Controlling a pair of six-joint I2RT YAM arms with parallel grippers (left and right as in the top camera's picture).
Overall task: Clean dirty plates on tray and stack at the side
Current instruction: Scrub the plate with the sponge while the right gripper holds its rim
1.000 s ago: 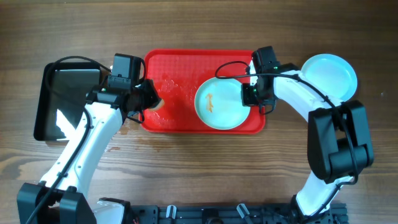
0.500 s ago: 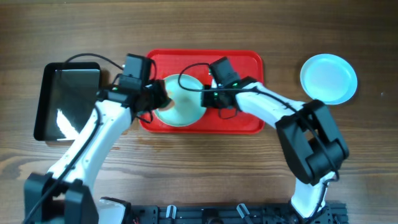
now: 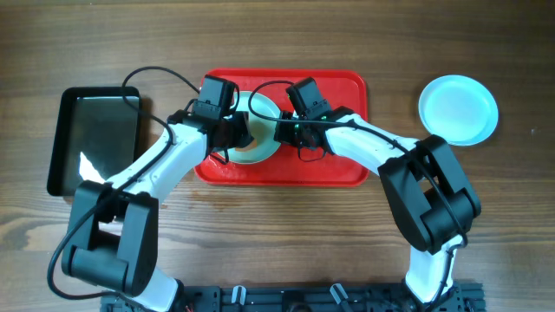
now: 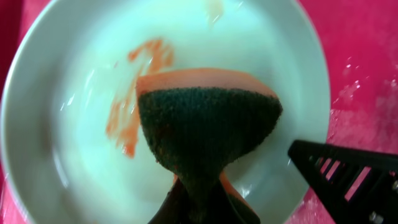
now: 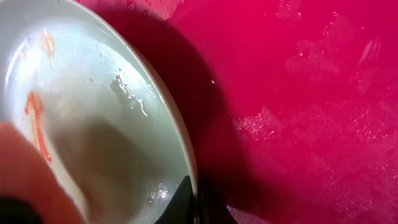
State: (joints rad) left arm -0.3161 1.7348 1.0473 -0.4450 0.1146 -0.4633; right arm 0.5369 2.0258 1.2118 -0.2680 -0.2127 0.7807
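The left gripper (image 3: 236, 134) is clamped narrow on a sponge (image 4: 205, 137), orange with a dark green scouring face, pinched at its lower end so the pad fans out over the smeared plate (image 3: 262, 111); whether the pad touches the plate cannot be told. The right gripper (image 3: 283, 133) is closed to a slim pinch on that plate's rim at 3 o'clock, and one of its black fingers (image 4: 348, 180) shows at the rim in the left wrist view. The plate lies in the 9 o'clock half of the red tray (image 3: 338, 95), with an orange smear (image 4: 134, 93) on its floor beside the sponge. The left arm (image 3: 165, 169) reaches in from 7 o'clock, and the right arm (image 3: 373, 147) stretches low across the tray from 4 o'clock. A clean plate (image 3: 458, 109) sits on the table at 3 o'clock of the tray, and a black tray (image 3: 95, 139) at 9 o'clock. A second ago the smeared plate lay in the tray's 3 o'clock half and the left gripper hung at the tray's 9 o'clock edge; half a second ago the plate was already across, the sponge at its 9 o'clock rim.
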